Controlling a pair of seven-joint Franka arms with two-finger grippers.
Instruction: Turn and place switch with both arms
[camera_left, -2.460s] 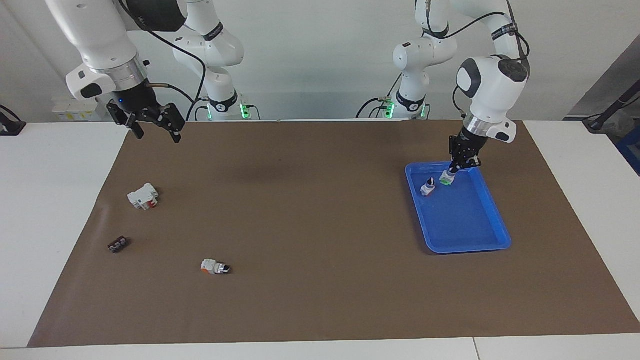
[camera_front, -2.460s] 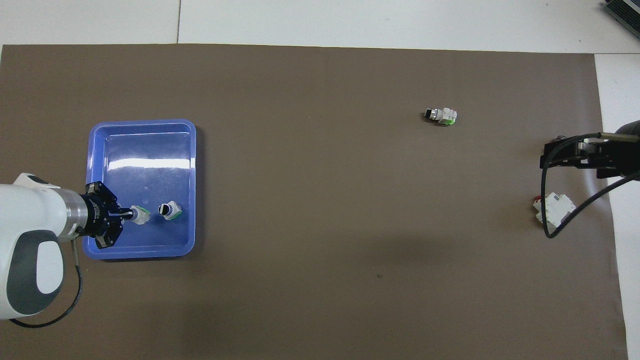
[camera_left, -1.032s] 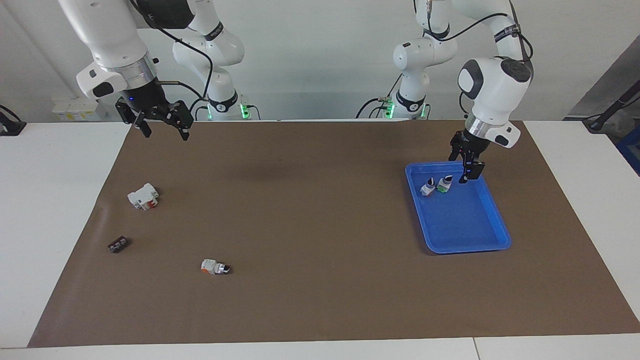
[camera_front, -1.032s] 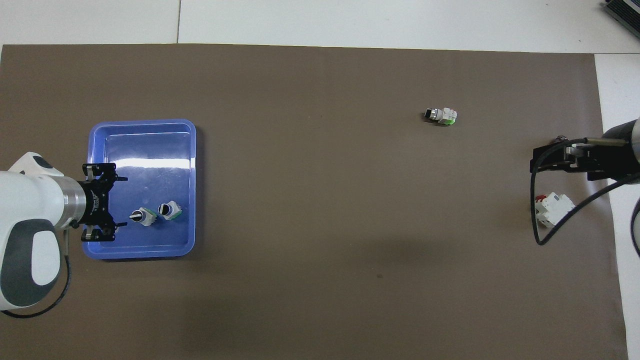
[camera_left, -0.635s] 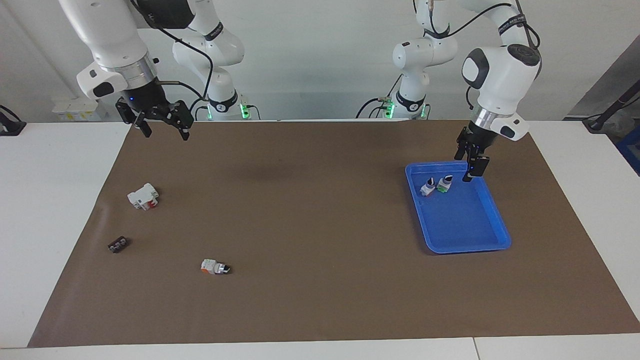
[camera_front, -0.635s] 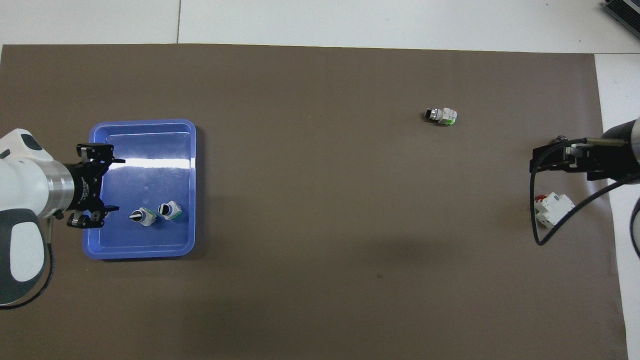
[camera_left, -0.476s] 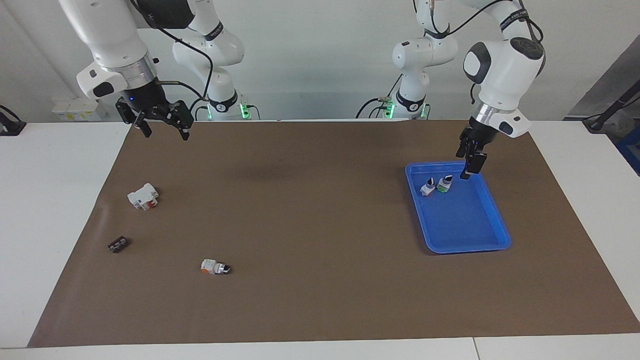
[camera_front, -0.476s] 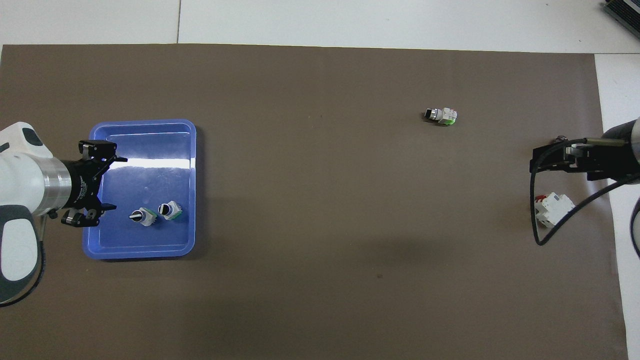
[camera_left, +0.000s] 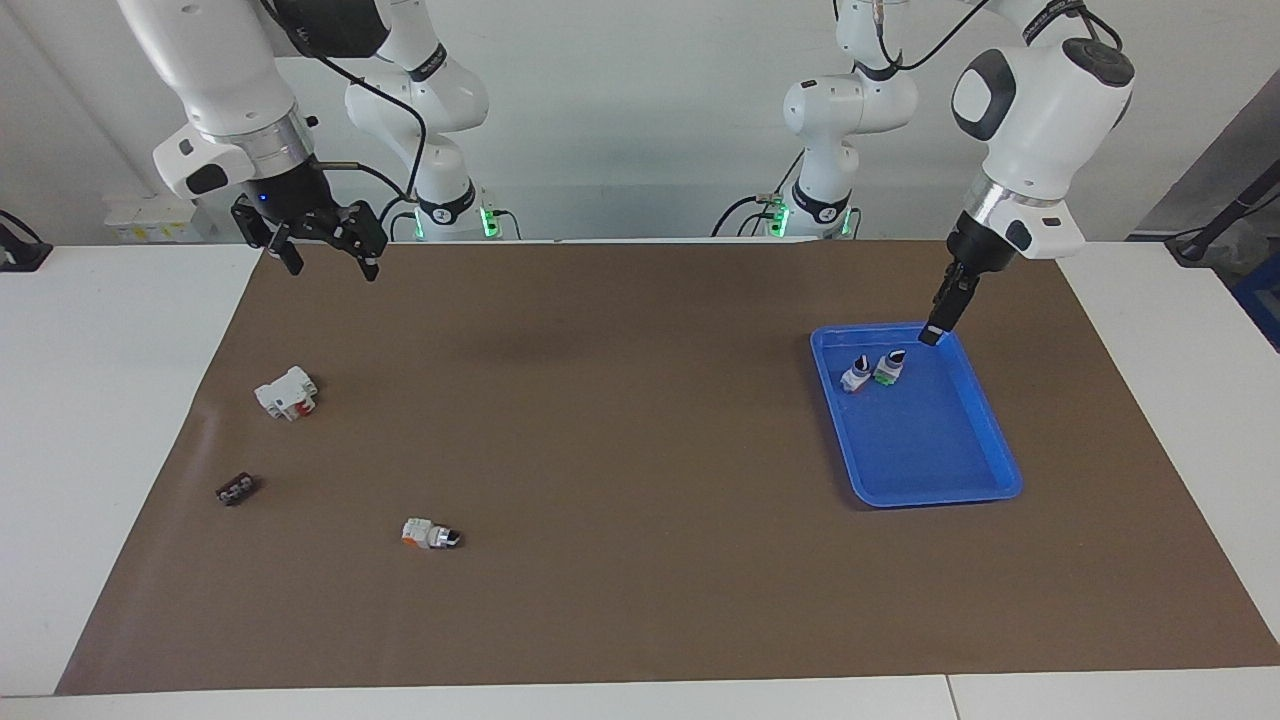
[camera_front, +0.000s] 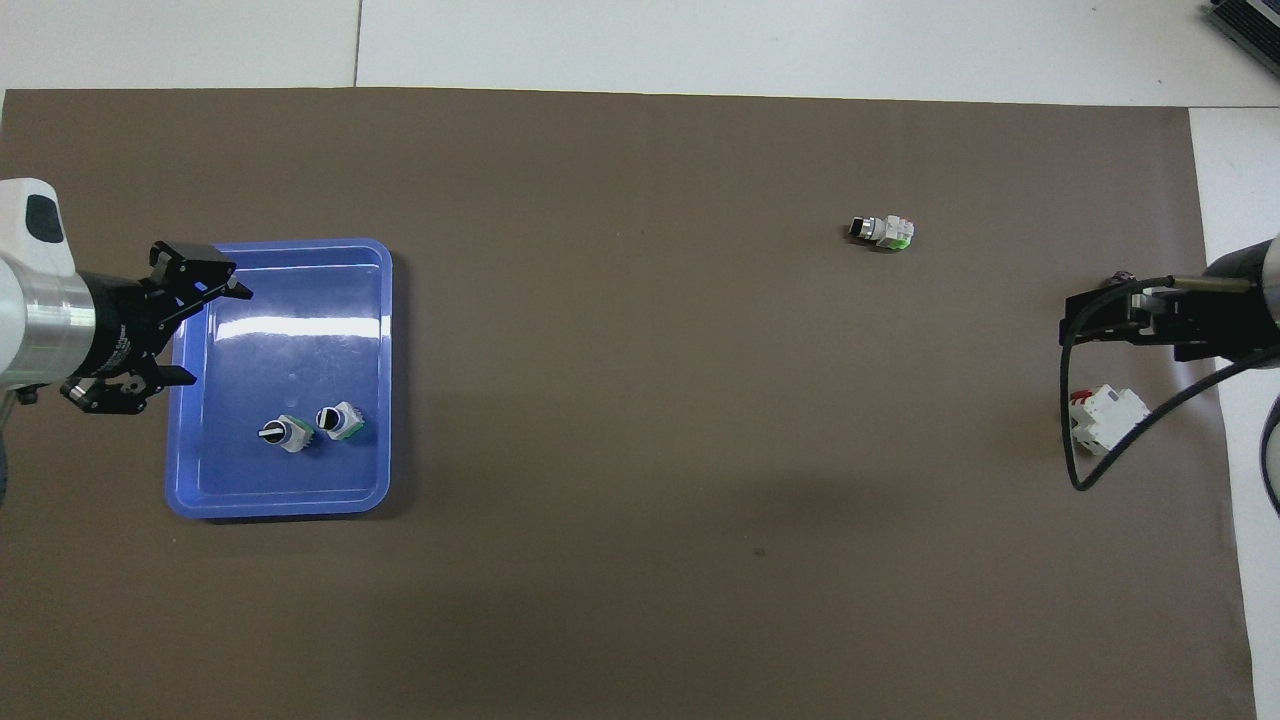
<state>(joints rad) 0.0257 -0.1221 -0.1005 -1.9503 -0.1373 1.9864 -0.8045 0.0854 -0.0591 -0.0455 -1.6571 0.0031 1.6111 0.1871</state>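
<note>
The left gripper (camera_front: 205, 335) hangs spread wide and empty over the rim of the blue tray (camera_front: 386, 340). The switch (camera_front: 281, 433) stands knob-up inside, at about five o'clock from it (overhead view), just beside a like switch (camera_front: 340, 420). The right gripper (camera_left: 320, 250), open and empty, waits well apart.

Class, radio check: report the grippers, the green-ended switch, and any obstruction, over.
Left gripper open, empty, over the blue tray's edge. Right gripper open, waiting above the mat's right-hand end. Switch upright in tray beside a second switch. Nothing in the way.
</note>
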